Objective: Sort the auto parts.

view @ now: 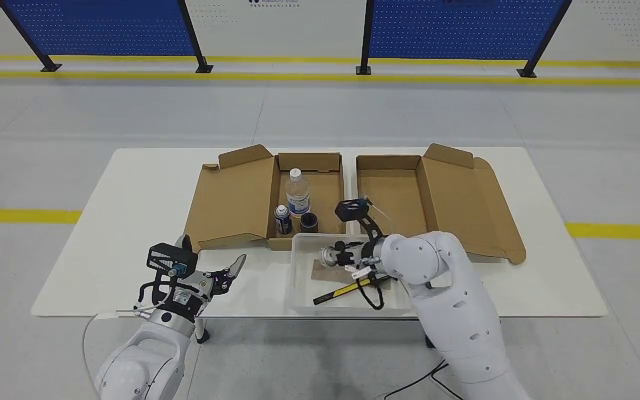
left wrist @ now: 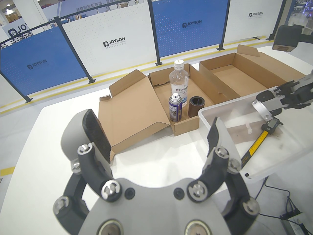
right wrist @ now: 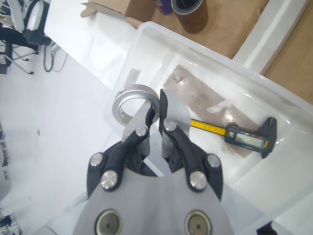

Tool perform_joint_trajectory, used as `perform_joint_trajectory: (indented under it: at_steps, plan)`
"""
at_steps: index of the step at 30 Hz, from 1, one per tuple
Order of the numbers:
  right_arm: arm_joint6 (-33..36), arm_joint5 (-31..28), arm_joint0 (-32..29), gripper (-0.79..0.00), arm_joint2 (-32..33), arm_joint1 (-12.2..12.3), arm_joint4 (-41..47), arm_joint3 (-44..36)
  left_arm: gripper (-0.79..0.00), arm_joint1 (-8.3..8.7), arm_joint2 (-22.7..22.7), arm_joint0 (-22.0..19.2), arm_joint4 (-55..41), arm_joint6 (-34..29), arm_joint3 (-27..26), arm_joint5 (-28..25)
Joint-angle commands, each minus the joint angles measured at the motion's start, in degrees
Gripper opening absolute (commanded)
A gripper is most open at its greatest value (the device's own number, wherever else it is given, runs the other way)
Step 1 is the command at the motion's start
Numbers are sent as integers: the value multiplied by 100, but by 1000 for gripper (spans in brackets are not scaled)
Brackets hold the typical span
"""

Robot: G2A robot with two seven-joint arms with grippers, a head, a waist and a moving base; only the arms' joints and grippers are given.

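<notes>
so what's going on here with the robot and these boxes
The right gripper has its fingers shut on a silver metal ring, holding it over the clear plastic bin, where a yellow and black digital caliper lies. The left gripper hangs open over the table beside the bin. One open cardboard box holds a clear plastic bottle, a blue spray can and a brown cylinder.

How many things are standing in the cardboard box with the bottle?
3: a clear bottle toward the back, a blue spray can in front of it, and a brown cylinder beside the can, by the front wall of the cardboard box. Its walls could hide something small.
</notes>
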Motion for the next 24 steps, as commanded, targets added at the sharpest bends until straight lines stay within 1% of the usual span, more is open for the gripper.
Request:
perform_joint_trajectory:
  at_steps: [1,3,8,16,21,24]
  plan:
    - [-92,58,-31,-785,88,0,400,74,0,0,0,0,0,1,0,0]
    - [-160,64,-51,-785,163,1,791,145,0,0,0,0,0,1,0,0]
    - [-219,66,-57,-785,253,35,1194,232,0,0,0,0,0,1,0,0]
    - [-341,62,-9,-785,183,111,970,152,0,0,0,0,0,1,0,0]
    - [-550,45,73,-785,96,160,519,-85,0,0,0,0,0,1,0,0]
    - [-727,74,145,-785,39,197,-25,-272,0,0,0,0,0,1,0,0]
